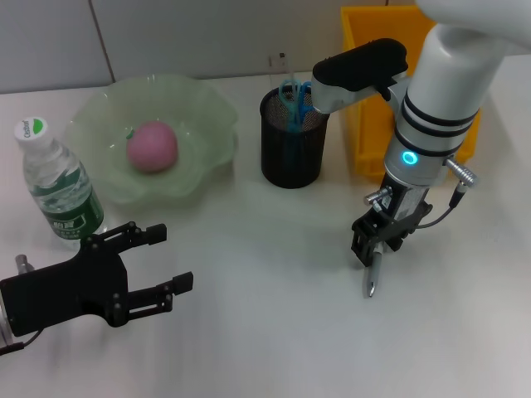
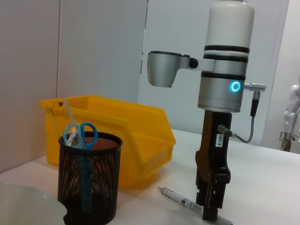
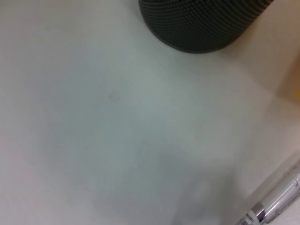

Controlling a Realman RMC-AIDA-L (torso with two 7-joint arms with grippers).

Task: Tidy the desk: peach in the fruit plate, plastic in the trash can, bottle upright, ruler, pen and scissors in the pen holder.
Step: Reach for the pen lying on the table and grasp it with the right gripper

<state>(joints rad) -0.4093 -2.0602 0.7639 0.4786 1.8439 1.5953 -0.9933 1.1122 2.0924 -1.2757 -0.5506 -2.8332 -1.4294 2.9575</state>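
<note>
The right gripper [image 1: 375,251] is down over a slim silver pen [image 1: 372,276] — whether clenched cannot be told; the left gripper [image 1: 158,265] idles — released.

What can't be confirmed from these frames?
- Whether the right claw has clamped the pen: head and left wrist views show its body covering the contact.
- Ruler in the pen holder: only scissors are clear.
- Trash can contents: arm blocks it.

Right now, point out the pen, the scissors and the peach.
pen [image 2: 180,201], left wrist view, middle of its barrel.
scissors [image 2: 87,133], left wrist view, a blue handle loop.
peach [image 1: 152,146], head view, centre of the fruit.
</note>
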